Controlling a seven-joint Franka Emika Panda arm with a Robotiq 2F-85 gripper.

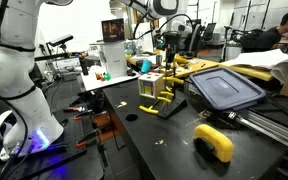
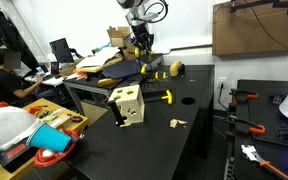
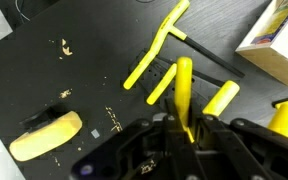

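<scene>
claw [image 3: 187, 124]: narrow, pinching slim yellow plastic stick [image 3: 183, 85] | stick: in jaws, seems clear of black tabletop [image 3: 44, 70] | nearby: yellow T-shaped bar [image 3: 156, 48] at 12 o'clock, rounded yellow block [image 3: 46, 136] at 8, pale wooden box [image 3: 279, 62] at 2 | progress est.: pickup done; set-down left, stick not yet placed anywhere

I see my claw [image 3: 187, 128] clamped on a yellow rod [image 3: 183, 85] above the black counter [image 3: 44, 85], with a yellow T-piece [image 3: 156, 48] just beyond and a yellow block [image 3: 46, 136] at lower left.
</scene>
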